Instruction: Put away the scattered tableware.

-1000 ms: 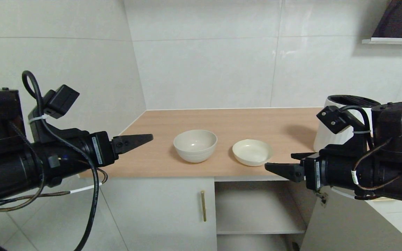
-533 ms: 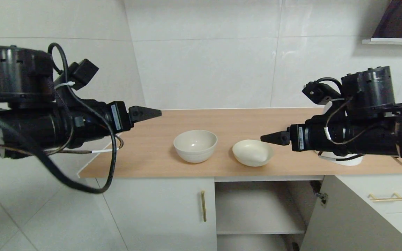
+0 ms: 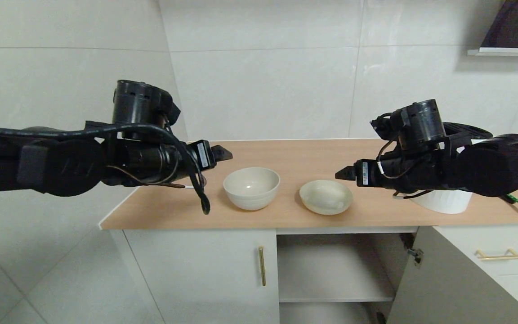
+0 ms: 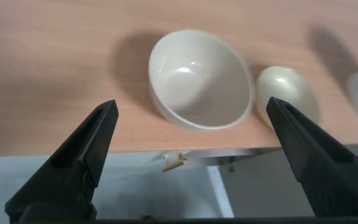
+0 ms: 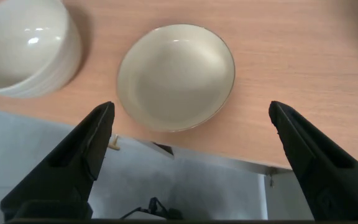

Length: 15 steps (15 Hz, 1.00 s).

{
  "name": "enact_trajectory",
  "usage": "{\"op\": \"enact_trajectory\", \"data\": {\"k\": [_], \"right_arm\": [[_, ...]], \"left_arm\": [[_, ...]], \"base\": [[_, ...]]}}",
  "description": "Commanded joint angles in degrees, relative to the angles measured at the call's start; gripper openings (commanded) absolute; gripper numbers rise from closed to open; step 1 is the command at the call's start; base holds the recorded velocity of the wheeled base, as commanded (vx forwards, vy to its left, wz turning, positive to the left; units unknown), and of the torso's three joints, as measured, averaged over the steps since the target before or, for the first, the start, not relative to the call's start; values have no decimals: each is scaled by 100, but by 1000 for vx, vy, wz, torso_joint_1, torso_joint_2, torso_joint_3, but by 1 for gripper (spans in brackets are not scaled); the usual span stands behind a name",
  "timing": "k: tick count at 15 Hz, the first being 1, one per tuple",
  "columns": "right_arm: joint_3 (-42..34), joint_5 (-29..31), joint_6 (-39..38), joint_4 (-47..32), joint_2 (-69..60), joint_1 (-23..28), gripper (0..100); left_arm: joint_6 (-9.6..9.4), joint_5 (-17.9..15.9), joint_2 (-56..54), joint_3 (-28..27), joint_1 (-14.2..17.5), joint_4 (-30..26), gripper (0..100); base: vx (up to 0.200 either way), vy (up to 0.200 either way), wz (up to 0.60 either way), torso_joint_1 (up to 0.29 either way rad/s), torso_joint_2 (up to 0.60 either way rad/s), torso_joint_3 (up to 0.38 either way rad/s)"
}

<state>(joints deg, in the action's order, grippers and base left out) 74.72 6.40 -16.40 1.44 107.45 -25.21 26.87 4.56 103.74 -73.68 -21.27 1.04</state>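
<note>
Tableware to stow is two pale pieces on the desk [image 3: 187, 211], both near its front edge. The deep bowl [image 3: 251, 187] sits toward the middle, and the shallow dish [image 3: 326, 196] is just beside it on the right, not touching. Under the front edge, below the dish, the cupboard [image 3: 331, 270] stands open with a shelf inside; I judge that is where they go. A white container [image 3: 443, 202] sits toward the desk's right end.

You are at the approach. Bring each tool down over the rim of its piece, one finger inside and one outside, and pinch the wall. The glazed rims look slippery, so close squarely and lift level. The dish lies close to the front edge, so a nudge could push it off.

Your left tool [image 3: 225, 154] hovers above the desk just left of the bowl, fingers spread wide, holding nothing. Your right tool [image 3: 342, 173] hangs just above the dish's right side, likewise wide apart and empty.
</note>
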Motion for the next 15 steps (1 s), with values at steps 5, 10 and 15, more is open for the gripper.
{"op": "enact_trajectory", "data": {"k": [5, 10, 15], "right_arm": [[8, 10, -4, 6, 198, -1, 100], [8, 10, -4, 6, 215, 7, 100], [-1, 2, -4, 6, 198, 7, 100]], "left_arm": [[3, 704, 1324, -296, -149, 362, 100], [161, 889, 1772, -481, -193, 661, 100], [161, 889, 1895, -498, -184, 661, 100]], "base": [[0, 0, 0, 0, 0, 0], [0, 0, 0, 0, 0, 0], [0, 0, 0, 0, 0, 0]]}}
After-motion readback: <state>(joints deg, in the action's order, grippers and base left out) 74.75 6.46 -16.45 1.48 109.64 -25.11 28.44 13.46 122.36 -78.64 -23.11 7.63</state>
